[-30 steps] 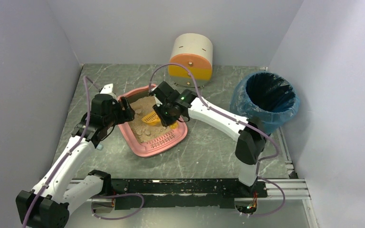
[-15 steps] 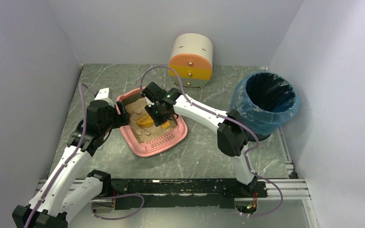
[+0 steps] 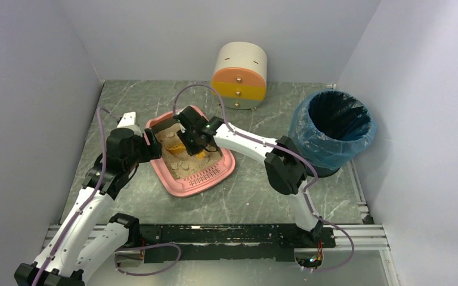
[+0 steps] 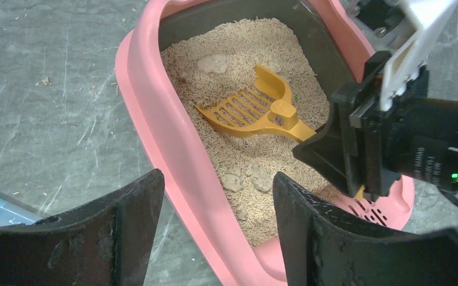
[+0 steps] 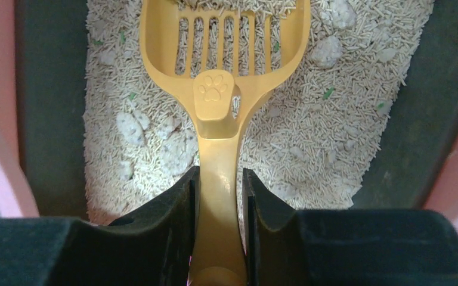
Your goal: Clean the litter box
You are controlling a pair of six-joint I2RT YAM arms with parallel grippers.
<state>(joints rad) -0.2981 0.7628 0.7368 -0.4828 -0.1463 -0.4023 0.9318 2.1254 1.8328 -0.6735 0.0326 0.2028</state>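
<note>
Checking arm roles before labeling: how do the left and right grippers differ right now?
The left gripper is open and holds nothing; the right gripper is shut on the yellow scoop by its handle. The left gripper hovers above the pink side wall of the litter box, while the right gripper sits between the walls, with the scoop's head down in the litter. Shared: both are black two-finger grippers at the same box.
</note>
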